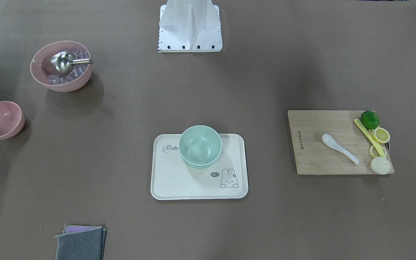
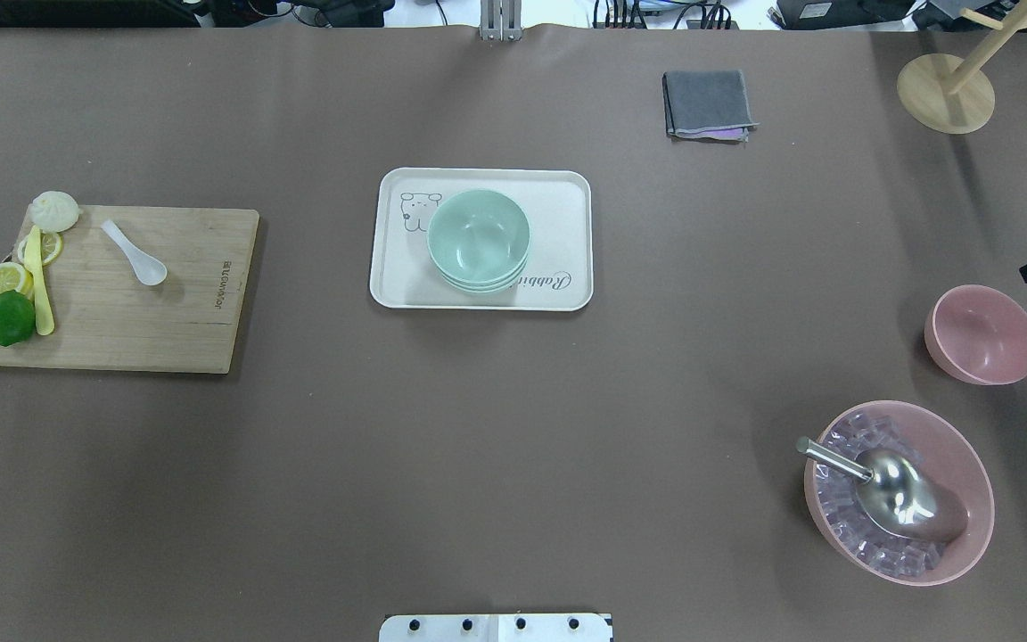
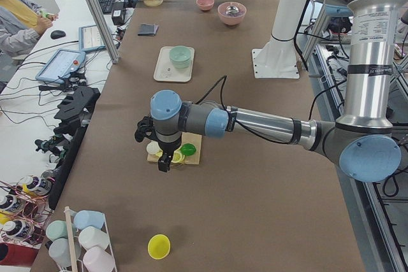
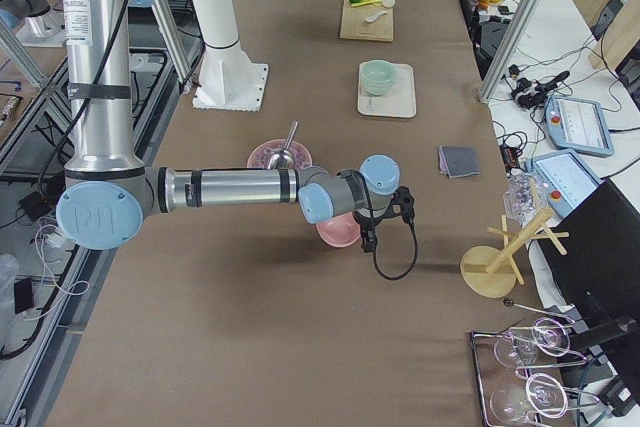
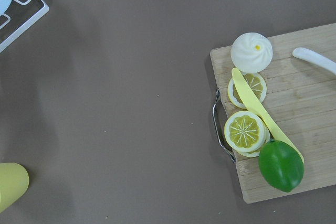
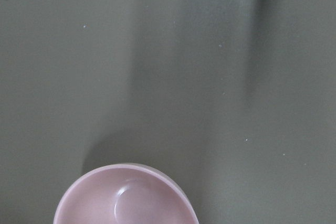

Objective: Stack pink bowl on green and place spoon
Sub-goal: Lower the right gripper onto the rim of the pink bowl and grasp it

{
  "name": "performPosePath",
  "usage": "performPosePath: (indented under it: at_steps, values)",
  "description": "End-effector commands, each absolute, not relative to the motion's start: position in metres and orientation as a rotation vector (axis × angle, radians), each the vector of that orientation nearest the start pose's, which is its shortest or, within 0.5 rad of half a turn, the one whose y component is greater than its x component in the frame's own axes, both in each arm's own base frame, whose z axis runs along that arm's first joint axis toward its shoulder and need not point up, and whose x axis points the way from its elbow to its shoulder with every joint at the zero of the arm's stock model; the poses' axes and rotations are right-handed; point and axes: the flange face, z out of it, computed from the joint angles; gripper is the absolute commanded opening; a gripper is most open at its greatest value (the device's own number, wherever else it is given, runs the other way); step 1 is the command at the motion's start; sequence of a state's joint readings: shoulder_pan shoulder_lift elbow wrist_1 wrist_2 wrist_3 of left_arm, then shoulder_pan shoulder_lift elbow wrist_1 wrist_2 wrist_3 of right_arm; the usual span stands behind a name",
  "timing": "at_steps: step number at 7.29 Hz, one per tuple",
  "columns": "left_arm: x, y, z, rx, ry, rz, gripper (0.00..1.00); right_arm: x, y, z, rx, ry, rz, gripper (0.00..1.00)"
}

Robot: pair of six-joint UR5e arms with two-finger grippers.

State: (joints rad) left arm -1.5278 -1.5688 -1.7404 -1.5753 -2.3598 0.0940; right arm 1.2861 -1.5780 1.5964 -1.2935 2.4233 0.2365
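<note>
Noted the pink bowl [image 2: 982, 334] upright and empty, well apart from the tray [image 2: 567, 192], toward the robot's right. Found the green bowls [image 2: 478, 239] nested on the tray itself. Spotted the white spoon [image 2: 135, 254] on a cutting board [image 2: 166, 321], well off the tray's opposite side. Could not make out open or closed for the left gripper [image 3: 164, 160] over that board, nor for the right gripper [image 4: 368, 239] near the pink bowl.

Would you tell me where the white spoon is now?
Overhead view: the white spoon lies on the cutting board at far left, near the lemon slices.
</note>
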Motion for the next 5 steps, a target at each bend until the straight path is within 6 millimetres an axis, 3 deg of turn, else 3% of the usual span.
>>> performPosePath:
  at_steps: [1, 5]
  values:
    - [-0.041, -0.499, 0.574, 0.184, 0.783, 0.197, 0.98, -0.122, -0.49, 0.622, 0.029, -0.83, -0.239, 0.89]
    - [-0.041, -0.501, 0.569, 0.19, 0.783, 0.198, 0.98, -0.131, -0.475, 0.645, 0.035, -0.804, -0.272, 0.72]
